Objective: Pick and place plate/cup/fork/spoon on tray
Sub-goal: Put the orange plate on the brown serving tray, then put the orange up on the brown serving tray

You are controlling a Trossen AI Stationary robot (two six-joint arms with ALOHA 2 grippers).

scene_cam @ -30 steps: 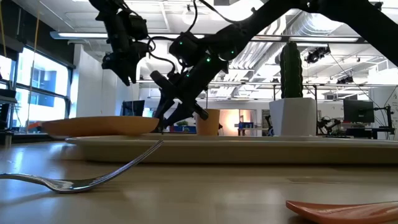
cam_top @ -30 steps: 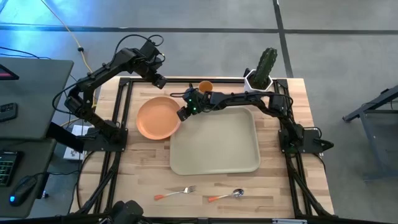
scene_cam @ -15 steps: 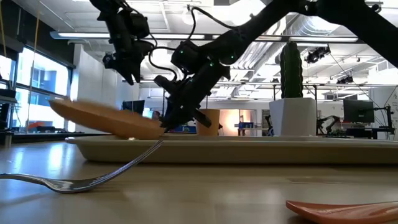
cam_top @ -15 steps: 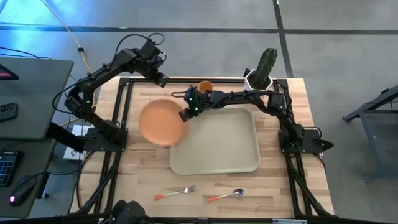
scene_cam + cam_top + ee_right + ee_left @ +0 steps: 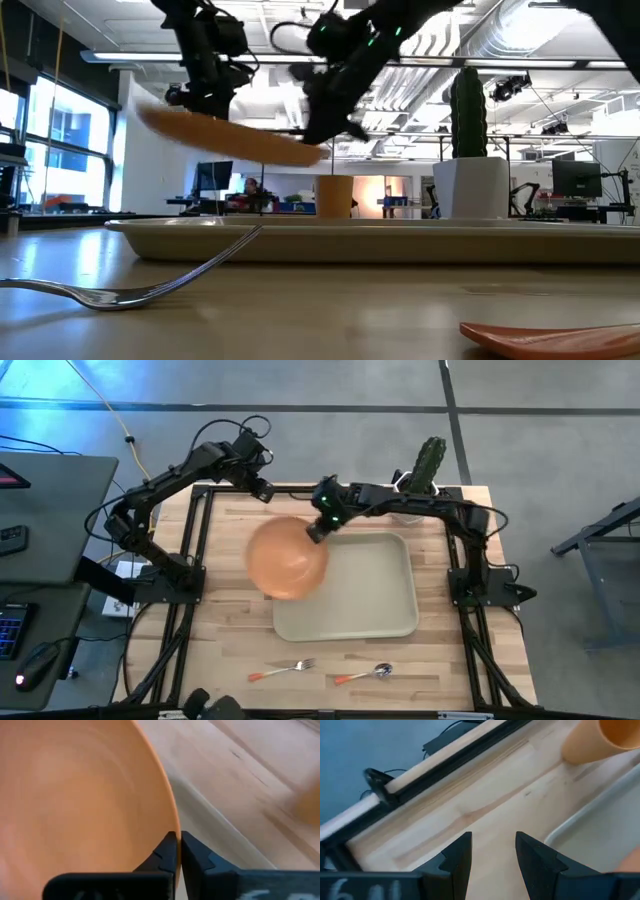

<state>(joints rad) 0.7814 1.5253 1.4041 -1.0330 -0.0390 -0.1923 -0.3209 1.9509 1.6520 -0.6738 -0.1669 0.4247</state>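
Two arms are at the table's far side; the right gripper [image 5: 318, 528] is clamped on the rim of the plate [image 5: 288, 557], holding it tilted in the air over the tray's [image 5: 370, 595] left edge; the left gripper [image 5: 263, 491] hangs near the far-left corner, fingers apart; the cup [image 5: 334, 196] stands behind the tray.

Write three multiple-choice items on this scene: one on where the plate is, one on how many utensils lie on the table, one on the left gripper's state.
1. Where is the plate?
A. flat on the table
B. lifted, tilted, over the tray's left edge
C. beside the cactus pot

2. How many utensils lie in front of the tray?
A. one
B. two
C. four

3. The left gripper is:
A. open and empty
B. shut on the cup
C. shut on the fork

Answers: 1 B, the right gripper pinches its rim in the air; 2 B, fork and spoon; 3 A, its fingers are apart over bare wood.
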